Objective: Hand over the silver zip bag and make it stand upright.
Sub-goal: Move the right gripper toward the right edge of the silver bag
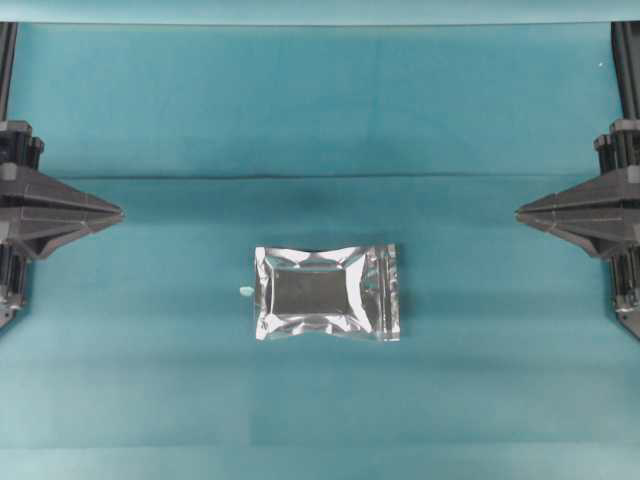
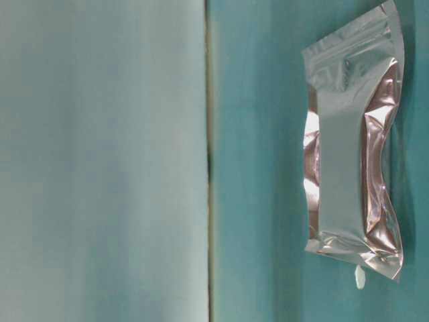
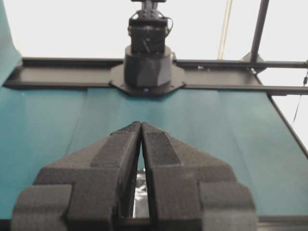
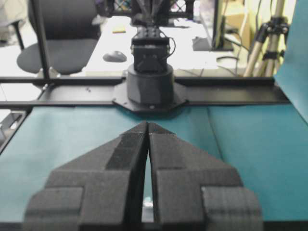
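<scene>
The silver zip bag [image 1: 327, 293] lies flat on the teal cloth in the middle of the table, its zip strip along the right short edge. In the table-level view the silver zip bag [image 2: 353, 144] shows crinkled and shiny at the right. My left gripper [image 1: 122, 213] rests at the left edge, shut and empty, well apart from the bag. My right gripper [image 1: 517, 212] rests at the right edge, shut and empty too. The left wrist view has the left gripper [image 3: 140, 123] with tips touching; a sliver of the bag [image 3: 139, 190] shows behind them. The right gripper [image 4: 147, 124] is likewise tip to tip.
A small pale scrap [image 1: 243, 291] lies on the cloth just left of the bag. A fold line [image 1: 320, 178] crosses the teal cloth behind the bag. Each wrist view faces the opposite arm's base [image 3: 147, 67] on a black rail at the far table edge.
</scene>
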`<action>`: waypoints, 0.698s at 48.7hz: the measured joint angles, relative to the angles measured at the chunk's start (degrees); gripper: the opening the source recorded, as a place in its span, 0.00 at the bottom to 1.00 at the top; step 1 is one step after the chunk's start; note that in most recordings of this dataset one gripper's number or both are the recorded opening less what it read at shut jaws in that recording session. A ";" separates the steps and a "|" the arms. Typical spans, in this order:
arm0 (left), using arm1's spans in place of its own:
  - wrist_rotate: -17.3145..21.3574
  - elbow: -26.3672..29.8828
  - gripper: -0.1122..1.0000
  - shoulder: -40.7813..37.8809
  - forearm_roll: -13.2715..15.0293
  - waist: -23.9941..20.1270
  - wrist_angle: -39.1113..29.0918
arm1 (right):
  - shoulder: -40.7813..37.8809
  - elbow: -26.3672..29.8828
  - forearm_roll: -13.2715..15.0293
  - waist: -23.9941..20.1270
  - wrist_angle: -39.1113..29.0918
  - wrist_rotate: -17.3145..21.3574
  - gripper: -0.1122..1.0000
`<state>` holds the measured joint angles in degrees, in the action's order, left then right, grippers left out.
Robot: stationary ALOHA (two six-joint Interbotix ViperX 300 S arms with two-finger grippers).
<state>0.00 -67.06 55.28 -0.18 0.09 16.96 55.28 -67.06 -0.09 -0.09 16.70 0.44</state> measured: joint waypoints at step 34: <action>-0.97 7.82 0.09 -17.93 -0.79 1.67 -1.32 | -23.64 5.01 -15.47 0.18 -6.42 33.84 0.15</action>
<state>-0.97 -59.24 37.35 -0.97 1.76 15.64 31.64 -62.05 -15.56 0.09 10.28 34.28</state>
